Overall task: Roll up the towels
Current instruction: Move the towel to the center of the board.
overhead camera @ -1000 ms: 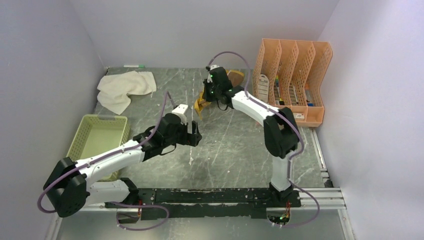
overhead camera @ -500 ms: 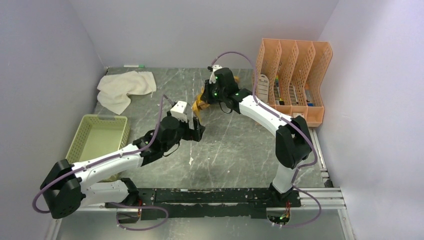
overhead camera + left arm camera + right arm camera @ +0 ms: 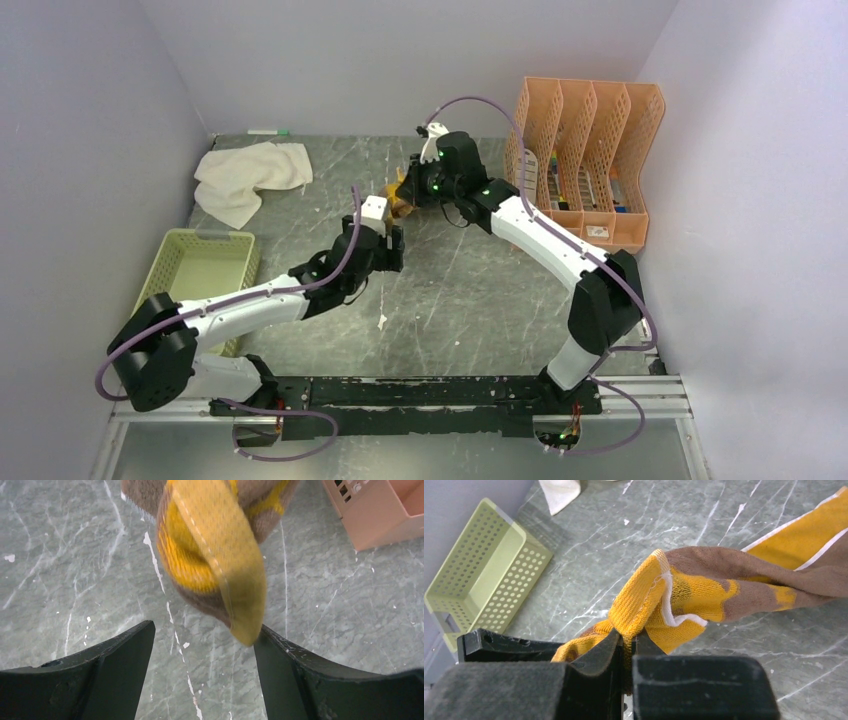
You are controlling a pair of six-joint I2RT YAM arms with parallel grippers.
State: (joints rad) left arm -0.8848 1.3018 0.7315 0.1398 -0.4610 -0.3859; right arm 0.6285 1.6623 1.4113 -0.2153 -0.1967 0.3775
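Here right gripper [image 3: 626,642] pinches an edge of the brown towel [image 3: 749,567].

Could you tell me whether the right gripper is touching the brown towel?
Touching; the right wrist view shows the right gripper clamped on the brown towel.

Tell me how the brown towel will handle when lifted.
Probably floppy: the brown towel droops in folds from the right claw, shut on one edge. Likely light, since that small pinch holds it up. Its looped weave looks grippy, unlikely to slip.
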